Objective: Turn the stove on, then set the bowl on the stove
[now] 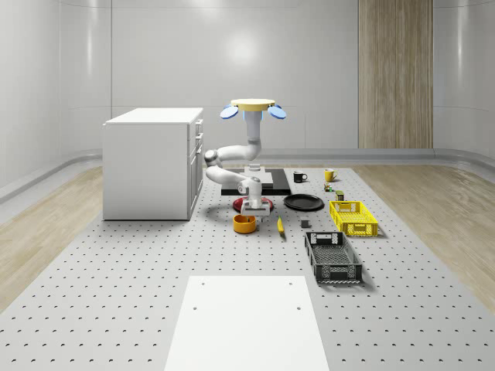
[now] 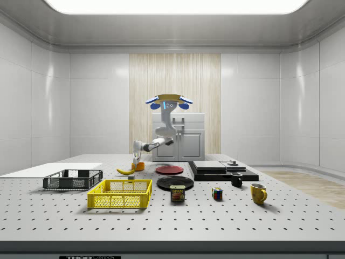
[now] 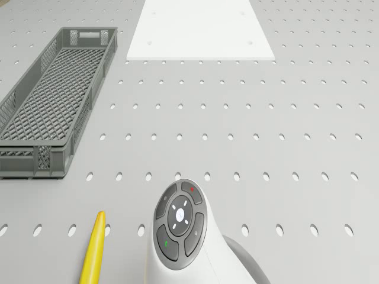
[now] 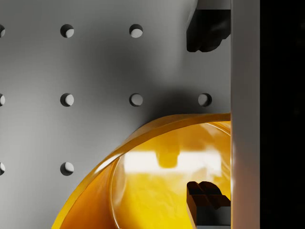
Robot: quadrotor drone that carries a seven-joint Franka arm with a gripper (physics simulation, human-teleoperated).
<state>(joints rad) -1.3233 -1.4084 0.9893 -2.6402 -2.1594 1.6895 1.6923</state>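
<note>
Glossy rounded orange bowl beneath open hand.

White arm — tan disc-shaped drone, blue rotors, dark fingertips.

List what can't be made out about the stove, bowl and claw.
- Stove on or off: in the side view the knob is too small, and in the whole-scene view the arm covers part of it.
- Bowl's far side: in the wrist view it is cut off by a pale bar.
- Claw, open astride the bowl's rim: the wrist view doesn't show whether it touches the rim.
</note>
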